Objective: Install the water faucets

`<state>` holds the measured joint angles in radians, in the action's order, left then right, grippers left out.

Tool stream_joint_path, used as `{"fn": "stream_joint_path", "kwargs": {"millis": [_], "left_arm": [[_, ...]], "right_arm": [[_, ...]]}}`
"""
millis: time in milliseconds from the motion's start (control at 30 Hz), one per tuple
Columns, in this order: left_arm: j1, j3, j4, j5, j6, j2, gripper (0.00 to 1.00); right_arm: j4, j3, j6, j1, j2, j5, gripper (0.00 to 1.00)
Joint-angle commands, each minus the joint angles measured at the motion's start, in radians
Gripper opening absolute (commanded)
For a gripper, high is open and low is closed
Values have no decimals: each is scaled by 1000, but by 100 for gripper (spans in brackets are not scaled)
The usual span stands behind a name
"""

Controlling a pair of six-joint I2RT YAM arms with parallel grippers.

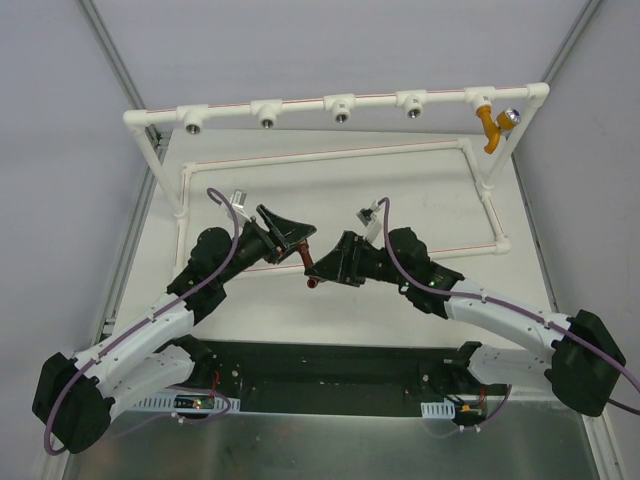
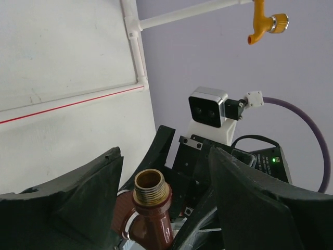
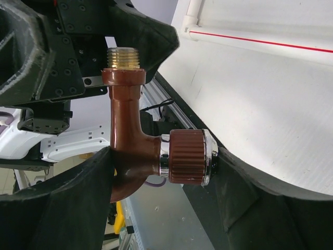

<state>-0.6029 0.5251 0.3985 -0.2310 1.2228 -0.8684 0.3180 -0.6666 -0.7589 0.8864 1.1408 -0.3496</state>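
The dark reddish-brown water faucet (image 1: 308, 262) hangs above the table's middle between both grippers. My right gripper (image 3: 161, 172) is shut on it, one finger on the bent body (image 3: 127, 130) and the other on the ribbed knob's chrome end. The faucet's brass threaded end (image 2: 151, 187) points up between the fingers of my left gripper (image 2: 165, 172), which stands open around it with a wide gap on its right side. The orange-yellow water faucet (image 1: 490, 125) hangs from the rightmost socket of the white pipe rail; it also shows in the left wrist view (image 2: 260, 23).
The white pipe rail (image 1: 300, 103) runs across the back, with several metal-ringed tee sockets (image 1: 341, 115) facing the front. A lower white pipe loop (image 1: 330, 152) lies on the table behind the grippers. The right wrist camera (image 2: 208, 107) sits close in front of my left gripper.
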Motion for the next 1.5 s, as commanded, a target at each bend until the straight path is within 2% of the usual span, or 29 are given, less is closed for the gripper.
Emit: {"fn": "stream_joint_path", "kwargs": {"millis": [0,133,333,400,467,500,633,667,733,867,933,1100,1233,1467], "left_arm": [[-12,-13,128,-27,24,2,65],[-23,-20,155,-34,35,3,55],[-31,-19,161,-65,29,-15,64],[-35,-17,164,-74,29,-26,60],[-38,-20,174,-77,30,-30,51],[-40,-22,177,-79,30,-29,42],[-41,-28,180,-71,35,-23,0],[-41,-30,180,-68,35,-18,0],[-41,-33,180,-59,37,-4,0],[-41,-31,146,-41,15,23,0],[-41,-17,123,-47,0,25,0],[-41,18,56,-24,-3,25,0],[-41,67,-105,30,-20,40,0],[-41,98,-184,82,13,36,0]], "right_arm": [[125,5,-56,3,-32,-19,7],[150,9,-74,3,-16,-15,8],[191,9,-99,3,-10,-26,8],[191,5,-95,5,-10,-26,8],[191,5,-97,5,-10,-25,8],[191,9,-99,5,-9,-25,9],[190,15,-99,3,-7,-29,9],[188,16,-94,3,-9,-28,10],[155,21,-71,2,-22,-16,23],[2,12,27,5,-99,69,61],[-74,12,76,5,-154,128,71],[-249,-2,194,5,-289,250,77],[-345,-13,256,5,-357,317,83],[-382,-24,279,5,-383,311,80]]}}
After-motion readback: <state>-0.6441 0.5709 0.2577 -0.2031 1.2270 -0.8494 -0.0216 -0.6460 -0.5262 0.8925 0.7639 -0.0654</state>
